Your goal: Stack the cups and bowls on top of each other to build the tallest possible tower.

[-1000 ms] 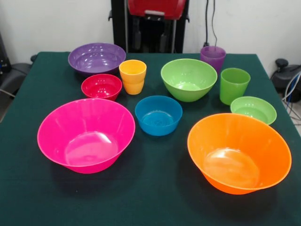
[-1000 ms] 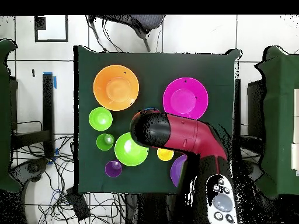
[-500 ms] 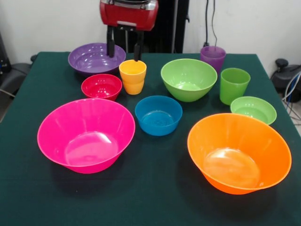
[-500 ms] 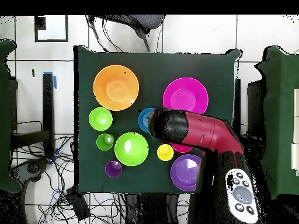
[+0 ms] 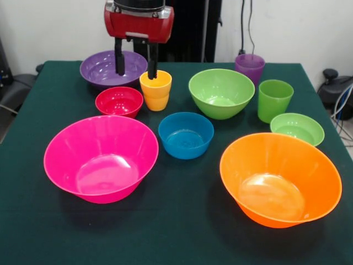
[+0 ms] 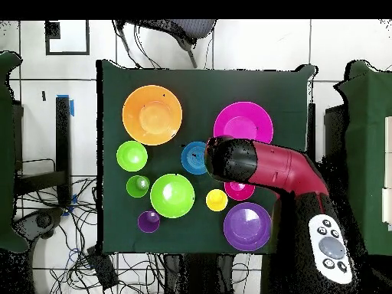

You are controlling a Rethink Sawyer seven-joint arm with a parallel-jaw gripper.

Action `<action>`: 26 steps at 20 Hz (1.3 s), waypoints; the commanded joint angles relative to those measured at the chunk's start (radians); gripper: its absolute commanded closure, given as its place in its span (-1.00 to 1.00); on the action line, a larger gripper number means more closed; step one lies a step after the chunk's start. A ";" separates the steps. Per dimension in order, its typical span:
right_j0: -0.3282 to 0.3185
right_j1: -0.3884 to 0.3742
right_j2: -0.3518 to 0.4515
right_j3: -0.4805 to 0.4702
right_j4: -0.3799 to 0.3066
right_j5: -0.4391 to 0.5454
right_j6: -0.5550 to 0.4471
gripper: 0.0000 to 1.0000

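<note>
- Across the green table (image 5: 182, 232), seen from the front, we find the gripper (image 5: 135, 70) hanging released, its two dark fingers (image 5: 118, 58) parted and holding nothing. One finger stands in front of the purple bowl (image 5: 105, 67); the other reaches the rim of the yellow-orange cup (image 5: 156, 91), though we cannot tell whether it touches.
- From the same front view, we see the red bowl (image 5: 119, 101) just beside that cup, toward the picture's left. The blue bowl (image 5: 186, 135) sits near the middle, between the pink bowl (image 5: 101, 159) and the orange bowl (image 5: 280, 179).
- Farther right we see the medium green bowl (image 5: 221, 93), the purple cup (image 5: 249, 67) behind it, the green cup (image 5: 274, 100), and the light green bowl (image 5: 297, 128). Every piece stands alone on the cloth; nothing is nested yet.
- Looking straight down, we see the red arm (image 6: 268, 168) lying over the right part of the table (image 6: 111, 222), hiding the gripper and a part of the red bowl (image 6: 242, 191).
- From above, the yellow-orange cup (image 6: 217, 200) shows just below the arm's end, the blue bowl (image 6: 193, 158) at its left, and the purple bowl (image 6: 246, 226) near the lower edge.
</note>
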 commanded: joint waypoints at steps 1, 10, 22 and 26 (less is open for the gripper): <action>0.001 0.052 0.155 -0.056 -0.040 0.097 -0.117 -1.00; -0.012 0.025 0.221 0.021 0.044 0.048 -0.023 -1.00; -0.058 0.098 0.288 0.022 0.079 0.004 -0.012 -1.00; -0.053 0.101 0.284 0.007 0.067 0.006 0.002 -1.00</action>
